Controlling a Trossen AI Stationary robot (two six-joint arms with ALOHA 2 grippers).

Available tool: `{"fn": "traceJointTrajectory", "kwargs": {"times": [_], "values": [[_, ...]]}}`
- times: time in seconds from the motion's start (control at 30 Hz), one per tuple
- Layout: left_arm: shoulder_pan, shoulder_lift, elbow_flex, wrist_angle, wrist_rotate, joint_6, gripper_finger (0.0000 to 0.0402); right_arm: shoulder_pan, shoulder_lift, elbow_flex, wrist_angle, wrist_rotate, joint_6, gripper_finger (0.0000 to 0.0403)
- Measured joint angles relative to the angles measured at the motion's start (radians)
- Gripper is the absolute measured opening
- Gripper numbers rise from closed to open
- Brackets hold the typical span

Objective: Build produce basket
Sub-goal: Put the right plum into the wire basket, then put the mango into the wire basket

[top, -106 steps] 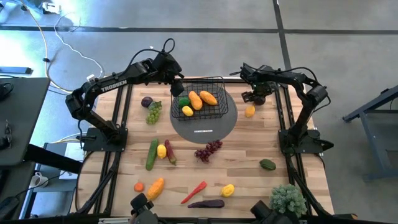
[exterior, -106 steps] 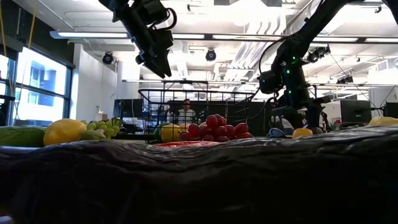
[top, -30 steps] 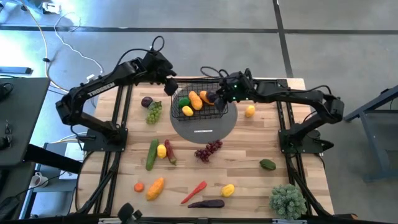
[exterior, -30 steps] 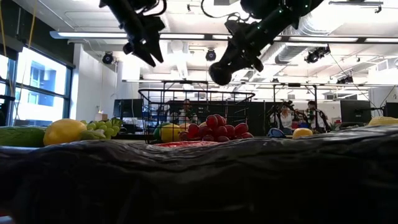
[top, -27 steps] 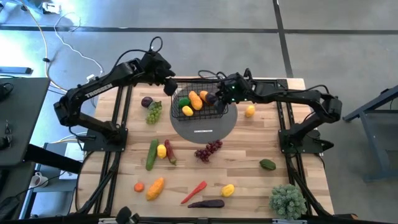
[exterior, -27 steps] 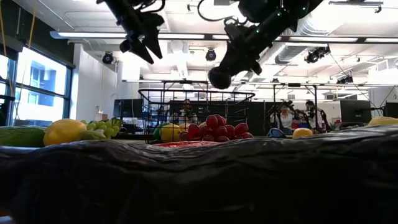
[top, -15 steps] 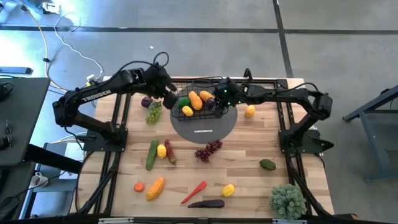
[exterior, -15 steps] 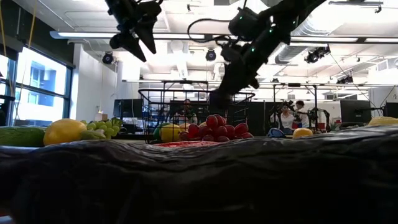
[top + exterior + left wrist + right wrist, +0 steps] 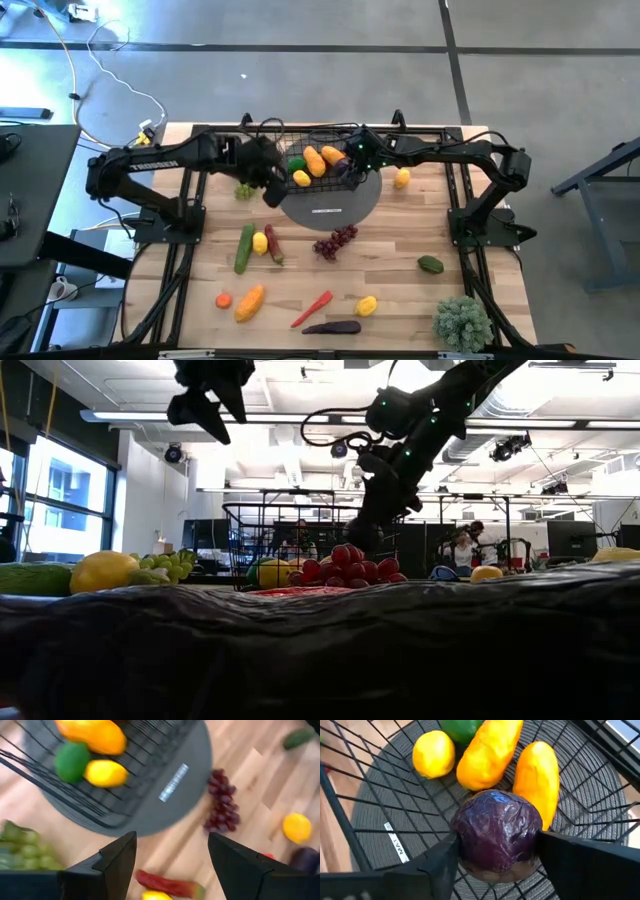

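The black wire basket (image 9: 322, 187) stands on the grey round mat (image 9: 330, 207) and holds a lemon (image 9: 434, 754), a green fruit (image 9: 462, 729) and two orange pieces (image 9: 487, 752). My right gripper (image 9: 496, 855) reaches down into the basket, starting to open around a round purple vegetable (image 9: 496, 837). My left gripper (image 9: 270, 190) hangs open above the table just left of the basket, beside the green grapes (image 9: 243, 189), with nothing between its fingers (image 9: 115, 865). More produce lies on the table: purple grapes (image 9: 335, 240), a cucumber (image 9: 245, 248), an eggplant (image 9: 332, 327). My right gripper has the round purple vegetable between its two fingers, one at each side (image 9: 457, 842). The fingers slant down into the basket from the table's right side. The vegetable is held high in the basket, just below the rim.
A yellow fruit (image 9: 402, 178) lies right of the mat and a green one (image 9: 430, 264) nearer the right edge. A red chilli (image 9: 312, 309), a lemon (image 9: 366, 305) and orange pieces (image 9: 250, 300) lie toward the near edge. A bushy head of broccoli lies at the near right corner.
My right gripper has moved left from the right of the basket into the basket with the purple vegetable. My left gripper has swung from the basket's far left corner toward the table's near edge, to beside the green grapes, turning as it went.
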State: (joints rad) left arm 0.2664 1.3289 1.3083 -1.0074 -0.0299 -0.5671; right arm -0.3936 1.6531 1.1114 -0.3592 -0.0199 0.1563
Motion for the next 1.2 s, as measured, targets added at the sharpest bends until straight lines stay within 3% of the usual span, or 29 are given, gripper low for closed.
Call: {"fn": "traceJointTrajectory", "kwargs": {"times": [0.3, 0.53, 0.93, 1.2], "values": [[-0.131, 0.0, 0.0, -0.048, 0.012, -0.129, 0.0236, 0.001, 0.0, 0.0, -0.013, -0.003, 0.001, 0.0275], [-0.179, 0.0, 0.0, -0.048, 0.056, -0.182, 0.0242, 0.001, -0.005, 0.026, -0.026, -0.002, -0.001, 0.0277], [-0.216, 0.001, 0.0, -0.107, 0.067, -0.219, 0.0291, -0.006, -0.005, 0.142, -0.101, -0.009, -0.007, 0.0277], [-0.311, 0.007, -0.021, -0.098, 0.07, -0.386, 0.0294, -0.023, -0.005, 0.239, -0.183, -0.007, -0.003, 0.0277]]}}
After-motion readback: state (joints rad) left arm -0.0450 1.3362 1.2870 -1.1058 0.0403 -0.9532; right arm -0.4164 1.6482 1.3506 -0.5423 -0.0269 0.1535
